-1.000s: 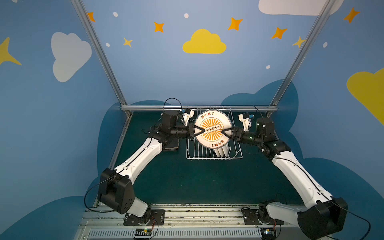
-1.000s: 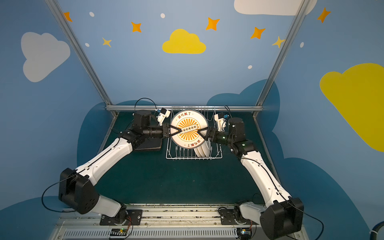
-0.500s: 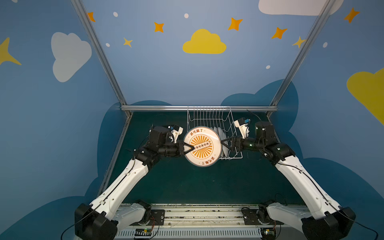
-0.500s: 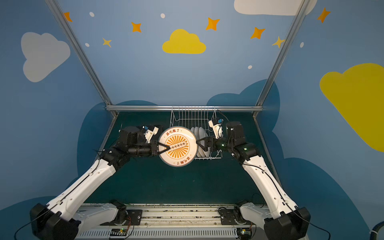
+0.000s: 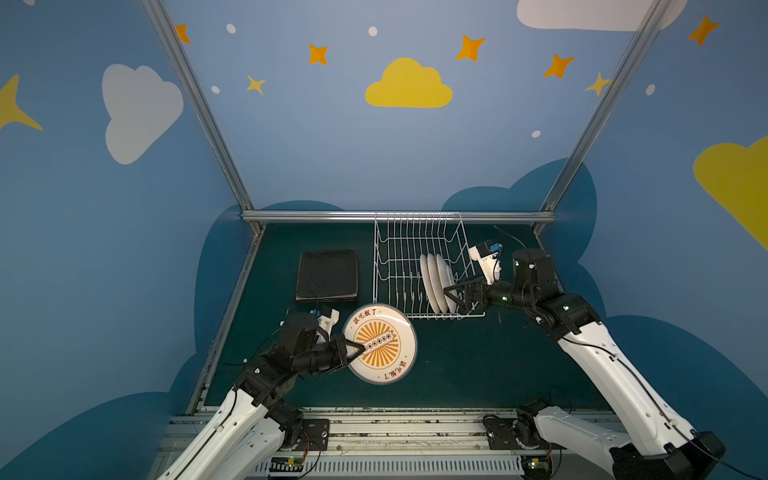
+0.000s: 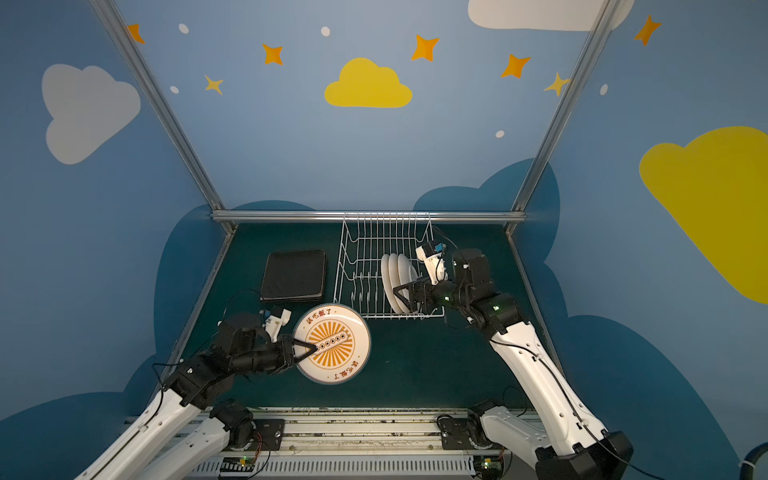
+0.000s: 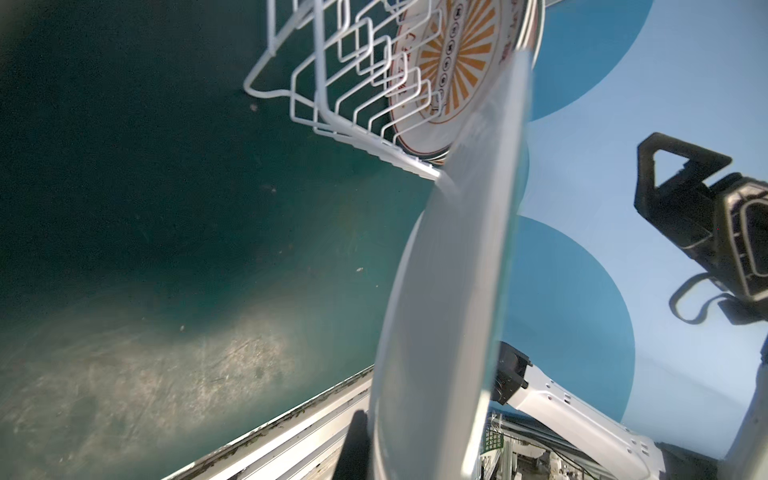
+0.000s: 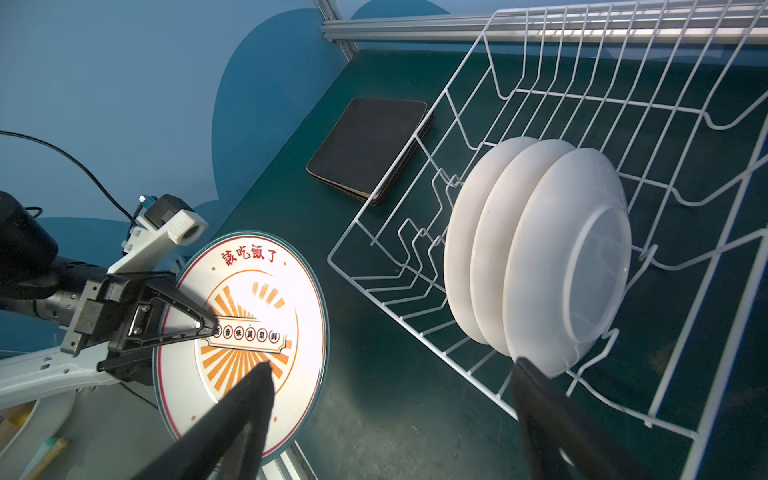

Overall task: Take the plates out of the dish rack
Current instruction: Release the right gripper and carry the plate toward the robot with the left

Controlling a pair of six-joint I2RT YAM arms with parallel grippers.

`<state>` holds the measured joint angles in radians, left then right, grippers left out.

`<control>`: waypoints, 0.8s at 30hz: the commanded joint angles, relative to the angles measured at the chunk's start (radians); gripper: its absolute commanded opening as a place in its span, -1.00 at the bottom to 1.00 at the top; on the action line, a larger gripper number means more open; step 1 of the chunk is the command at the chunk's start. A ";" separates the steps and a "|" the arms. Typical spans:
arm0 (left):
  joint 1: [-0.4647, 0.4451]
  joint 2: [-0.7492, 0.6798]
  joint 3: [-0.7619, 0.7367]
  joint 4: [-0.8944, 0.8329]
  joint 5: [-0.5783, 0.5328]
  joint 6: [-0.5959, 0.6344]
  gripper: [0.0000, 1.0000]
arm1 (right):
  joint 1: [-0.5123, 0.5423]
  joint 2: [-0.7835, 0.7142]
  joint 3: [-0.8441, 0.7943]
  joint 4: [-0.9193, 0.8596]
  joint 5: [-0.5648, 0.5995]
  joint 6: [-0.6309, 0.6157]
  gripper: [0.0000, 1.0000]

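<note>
**After clearing the rack point(image 5: 399, 266): down toward the desk point(image 5: 457, 361) with the sunburst plate point(image 5: 380, 344)**

Held high over the wires a second ago; now hanging low at the front left, tilted face-up, seemingly not yet laid flat. Still clenched by the rim in the left pincer point(image 5: 360, 346). Dropped the right pincer point(image 5: 455, 299) back to the rack's near right corner: released, spread wide, gripping nothing, tips just beside the nearest of three white plates point(image 5: 436, 284) standing on edge between the tines. Means one more out and three to go, on top of the black square plates point(image 5: 327, 275) already stacked flat left of the rack. Next, probably: lay this one down, let go, then close on that nearest white plate.
</note>
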<state>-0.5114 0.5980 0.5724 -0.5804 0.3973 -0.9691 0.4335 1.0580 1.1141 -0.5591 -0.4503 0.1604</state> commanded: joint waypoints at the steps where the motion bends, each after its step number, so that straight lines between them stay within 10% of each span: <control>1: -0.007 -0.006 -0.051 0.032 -0.036 -0.067 -0.95 | 0.009 -0.018 -0.011 -0.009 0.021 0.004 0.77; 24: -0.015 0.316 -0.243 0.480 -0.011 -0.177 -0.88 | 0.023 0.000 -0.011 0.019 0.056 0.017 0.77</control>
<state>-0.5259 0.8944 0.3241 -0.2245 0.3767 -1.1290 0.4519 1.0542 1.1088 -0.5579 -0.4004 0.1757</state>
